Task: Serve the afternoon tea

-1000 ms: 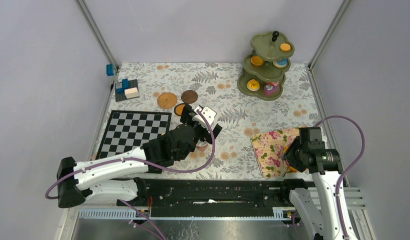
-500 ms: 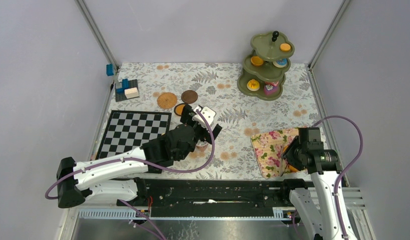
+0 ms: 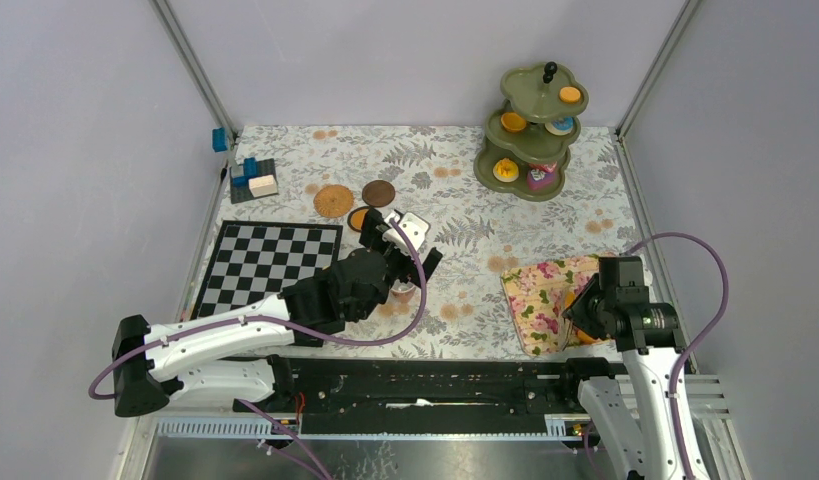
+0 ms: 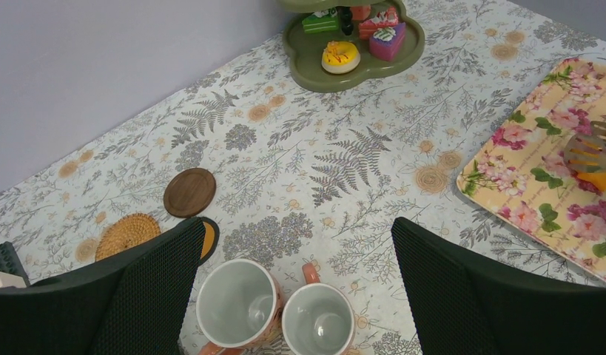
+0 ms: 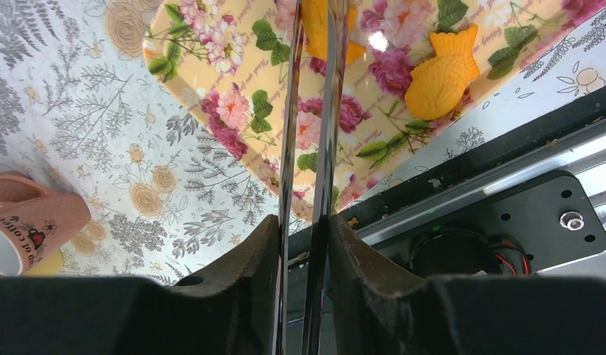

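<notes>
Mugs (image 4: pixel 238 303) sit between spread left claw (image 4: pixel 297 222), untouched.

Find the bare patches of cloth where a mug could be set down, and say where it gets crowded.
Bare: the wide stretch between the coasters and the stand; the strip between the mugs and the tray. Crowded: around the left hand, mugs and coasters by the chessboard.
</notes>
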Robot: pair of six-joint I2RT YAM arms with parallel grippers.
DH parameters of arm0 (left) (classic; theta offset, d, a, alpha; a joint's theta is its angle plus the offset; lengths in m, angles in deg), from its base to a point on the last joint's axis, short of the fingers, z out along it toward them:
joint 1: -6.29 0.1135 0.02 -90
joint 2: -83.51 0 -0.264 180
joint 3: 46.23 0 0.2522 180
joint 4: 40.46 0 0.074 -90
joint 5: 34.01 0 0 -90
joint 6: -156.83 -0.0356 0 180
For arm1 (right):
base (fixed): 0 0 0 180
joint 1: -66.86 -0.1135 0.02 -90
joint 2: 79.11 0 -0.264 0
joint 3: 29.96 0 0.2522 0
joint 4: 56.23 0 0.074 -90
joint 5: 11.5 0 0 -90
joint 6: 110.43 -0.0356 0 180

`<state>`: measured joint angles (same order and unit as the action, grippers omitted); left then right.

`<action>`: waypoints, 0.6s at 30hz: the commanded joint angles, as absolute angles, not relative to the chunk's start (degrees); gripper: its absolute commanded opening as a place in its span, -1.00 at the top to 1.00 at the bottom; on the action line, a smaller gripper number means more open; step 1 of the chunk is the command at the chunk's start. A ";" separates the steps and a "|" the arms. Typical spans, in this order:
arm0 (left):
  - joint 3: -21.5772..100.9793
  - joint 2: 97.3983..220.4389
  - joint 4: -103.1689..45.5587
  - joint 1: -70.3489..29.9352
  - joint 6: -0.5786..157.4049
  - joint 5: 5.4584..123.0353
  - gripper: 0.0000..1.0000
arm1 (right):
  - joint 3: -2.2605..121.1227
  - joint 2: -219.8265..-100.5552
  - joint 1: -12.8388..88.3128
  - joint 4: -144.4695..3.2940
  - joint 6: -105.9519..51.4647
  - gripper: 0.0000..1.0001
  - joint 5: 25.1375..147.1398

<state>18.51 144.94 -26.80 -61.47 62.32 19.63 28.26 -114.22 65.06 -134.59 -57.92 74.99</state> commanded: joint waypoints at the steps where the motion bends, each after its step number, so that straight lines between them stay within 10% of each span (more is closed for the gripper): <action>1: 18.68 143.58 -28.99 -61.16 62.83 20.20 -0.98 | 32.08 -113.39 65.14 -135.18 -58.97 0.53 74.07; 12: 18.81 143.82 -28.79 -61.21 63.03 20.55 -0.98 | 33.50 -113.47 65.12 -135.70 -57.87 0.59 72.04; 18: 18.78 143.99 -28.69 -61.26 63.11 20.54 -0.98 | 33.15 -113.89 65.12 -137.17 -56.47 0.05 72.84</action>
<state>18.51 144.94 -26.78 -61.47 62.41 19.89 31.30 -113.72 65.06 -135.31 -57.84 74.05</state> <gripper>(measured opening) 0.990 0.432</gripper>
